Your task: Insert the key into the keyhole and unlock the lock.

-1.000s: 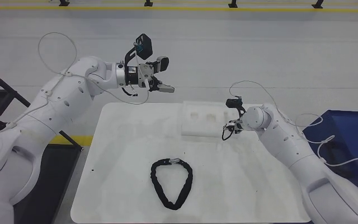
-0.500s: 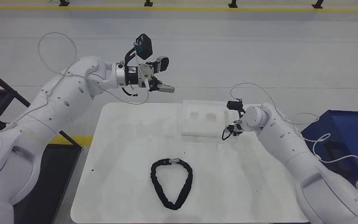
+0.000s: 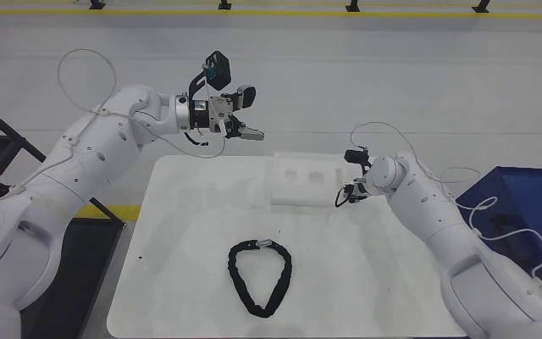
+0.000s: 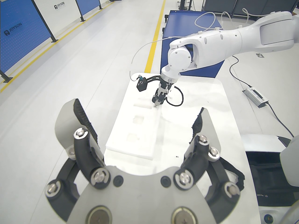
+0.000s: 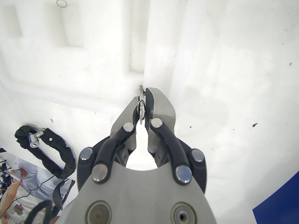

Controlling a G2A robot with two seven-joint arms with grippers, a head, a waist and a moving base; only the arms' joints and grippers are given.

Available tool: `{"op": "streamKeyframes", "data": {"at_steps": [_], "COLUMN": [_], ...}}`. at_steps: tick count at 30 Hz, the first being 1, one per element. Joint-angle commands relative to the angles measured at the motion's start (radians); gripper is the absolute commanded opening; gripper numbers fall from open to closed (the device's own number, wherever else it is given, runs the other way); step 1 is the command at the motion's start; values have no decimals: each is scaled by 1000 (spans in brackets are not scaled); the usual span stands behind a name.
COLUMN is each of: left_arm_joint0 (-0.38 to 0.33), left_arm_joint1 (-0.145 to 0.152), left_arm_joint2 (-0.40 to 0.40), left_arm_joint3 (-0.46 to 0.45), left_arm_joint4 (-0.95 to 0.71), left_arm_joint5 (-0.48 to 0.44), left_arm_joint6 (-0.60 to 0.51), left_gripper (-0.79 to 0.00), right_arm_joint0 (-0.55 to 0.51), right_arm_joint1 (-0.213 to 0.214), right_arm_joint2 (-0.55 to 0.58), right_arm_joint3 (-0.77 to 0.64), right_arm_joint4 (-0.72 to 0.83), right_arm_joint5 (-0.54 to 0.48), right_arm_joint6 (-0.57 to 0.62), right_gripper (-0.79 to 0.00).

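A black chain lock lies in a loop on the white table, its silver cylinder and keyhole at the loop's far end. My right gripper is shut on a small silver key with a ring, right at the edge of the white foam tray. From above, the right gripper sits at the tray's right end; the left wrist view shows the right gripper there too. Raised above the table's far left edge, my left gripper is open and holds nothing, seen from above as the left gripper.
The foam tray has several rectangular pockets; a loose metal ring lies in one. A blue cabinet stands to the right of the table. A silver power brick and black cable lie on the floor.
The right arm has shifted slightly, and the foam tray has slid a little to the left. The left arm and the chain lock have stayed put.
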Motion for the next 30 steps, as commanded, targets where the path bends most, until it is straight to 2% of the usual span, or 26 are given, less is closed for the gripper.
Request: {"op": "streamKeyframes", "data": {"at_steps": [1, 9, 18, 24, 30], "left_arm_joint0": [0, 0, 0, 0, 0], "left_arm_joint1": [0, 0, 0, 0, 0], "left_arm_joint2": [0, 0, 0, 0, 0], "left_arm_joint3": [0, 0, 0, 0, 0], "left_arm_joint4": [-1, -1, -1, -1, -1], "left_arm_joint5": [0, 0, 0, 0, 0], "left_arm_joint6": [-1, -1, -1, -1, -1], "left_gripper": [0, 0, 0, 0, 0], "right_arm_joint0": [8, 5, -113, -245, -366], "right_arm_joint1": [2, 34, 122, 186, 229], "right_arm_joint2": [6, 67, 230, 400, 554], "right_arm_joint3": [-7, -110, -371, -547, -649], "right_arm_joint4": [-5, -10, 49, 202, 377], "right_arm_joint5": [4, 0, -70, -212, -312], "right_arm_joint6": [5, 33, 115, 221, 286], "right_gripper": [-785, -785, -785, -785, -785]}}
